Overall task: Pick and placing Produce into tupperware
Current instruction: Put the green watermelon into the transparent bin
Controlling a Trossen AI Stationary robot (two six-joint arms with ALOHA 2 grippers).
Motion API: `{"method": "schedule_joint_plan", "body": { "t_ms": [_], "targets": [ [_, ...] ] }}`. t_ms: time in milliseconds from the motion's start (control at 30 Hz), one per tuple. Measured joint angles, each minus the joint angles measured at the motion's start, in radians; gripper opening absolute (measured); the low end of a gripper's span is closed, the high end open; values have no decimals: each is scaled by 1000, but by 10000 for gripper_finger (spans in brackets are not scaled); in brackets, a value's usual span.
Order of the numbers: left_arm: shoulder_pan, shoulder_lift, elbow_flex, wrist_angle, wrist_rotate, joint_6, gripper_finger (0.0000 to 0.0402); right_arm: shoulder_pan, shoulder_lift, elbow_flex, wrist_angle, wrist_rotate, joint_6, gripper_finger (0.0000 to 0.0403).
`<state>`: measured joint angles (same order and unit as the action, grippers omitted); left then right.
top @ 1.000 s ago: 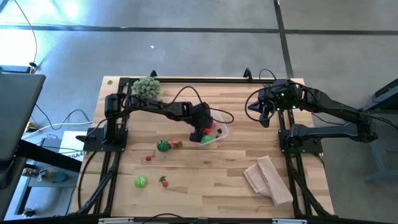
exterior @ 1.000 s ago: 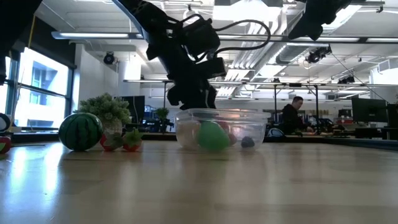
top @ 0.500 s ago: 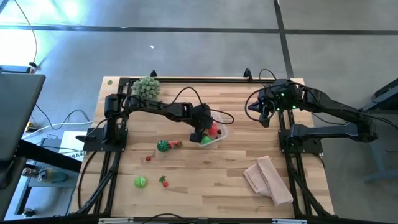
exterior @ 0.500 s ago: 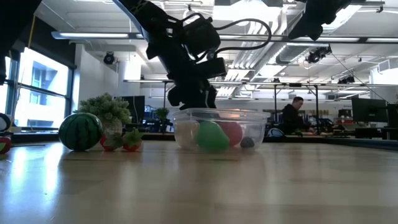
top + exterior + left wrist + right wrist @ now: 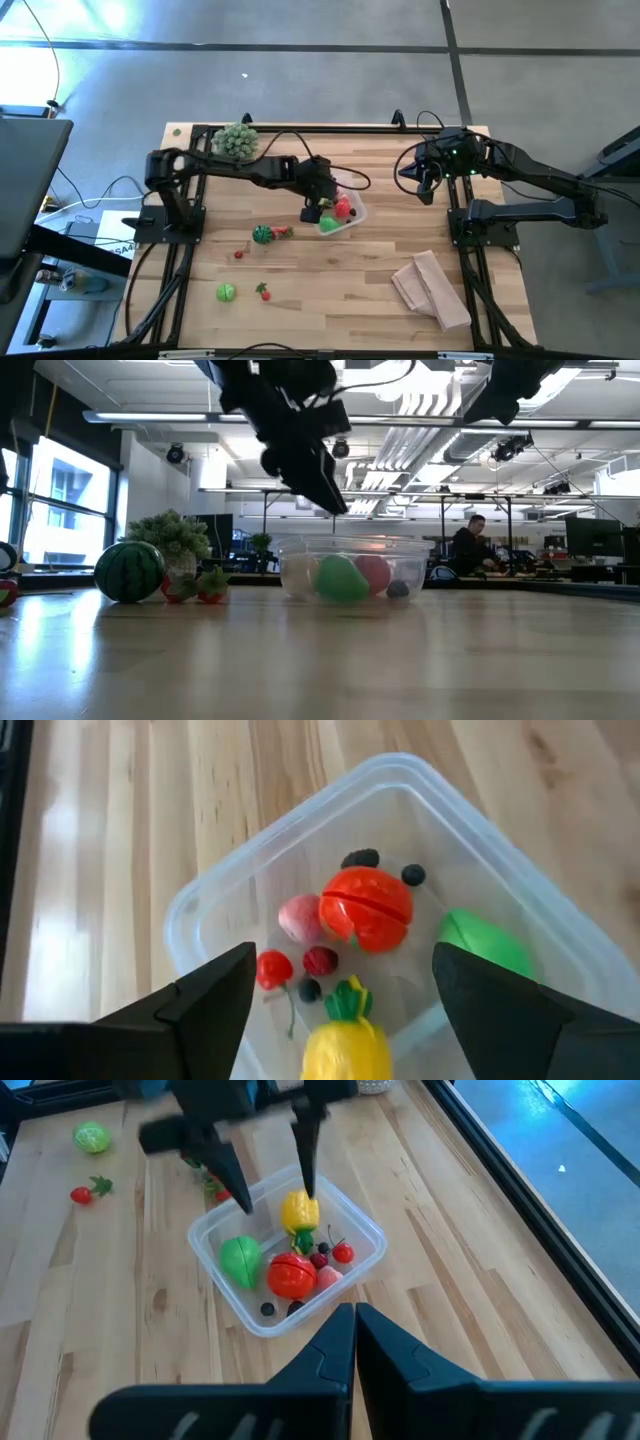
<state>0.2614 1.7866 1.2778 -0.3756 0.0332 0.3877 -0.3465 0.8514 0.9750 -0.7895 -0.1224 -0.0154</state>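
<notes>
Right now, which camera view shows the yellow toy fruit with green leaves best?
The left wrist view: the yellow fruit lies close, inside the clear plastic container. The right wrist view shows it smaller. I cannot make it out in the high or low views.

A robotics lab in a big open workspace. A wooden table [image 5: 340, 280] on a grey concrete floor [image 5: 300, 80] carries two fixed arms. Beyond its far edge run exposed ceiling pipes [image 5: 420, 430], strip lights and desks, with a person [image 5: 468, 548] seated there.
</notes>
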Motion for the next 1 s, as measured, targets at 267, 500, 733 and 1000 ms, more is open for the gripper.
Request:
{"method": "schedule_joint_plan", "body": {
  "t_ms": [267, 500, 733, 1000],
  "targets": [
    [0, -175, 0, -214, 94, -173, 252, 0, 0, 0, 0, 0, 0, 4],
    [-1, -300, 1, -392, 218, -269, 211, 0, 0, 0, 0, 0, 0, 4],
    [-29, -339, 0, -581, 227, -328, 179, 0, 0, 0, 0, 0, 0, 4],
    [-138, -349, -102, -555, 55, -555, 172, 0, 0, 0, 0, 0, 0, 4]
  ]
}}
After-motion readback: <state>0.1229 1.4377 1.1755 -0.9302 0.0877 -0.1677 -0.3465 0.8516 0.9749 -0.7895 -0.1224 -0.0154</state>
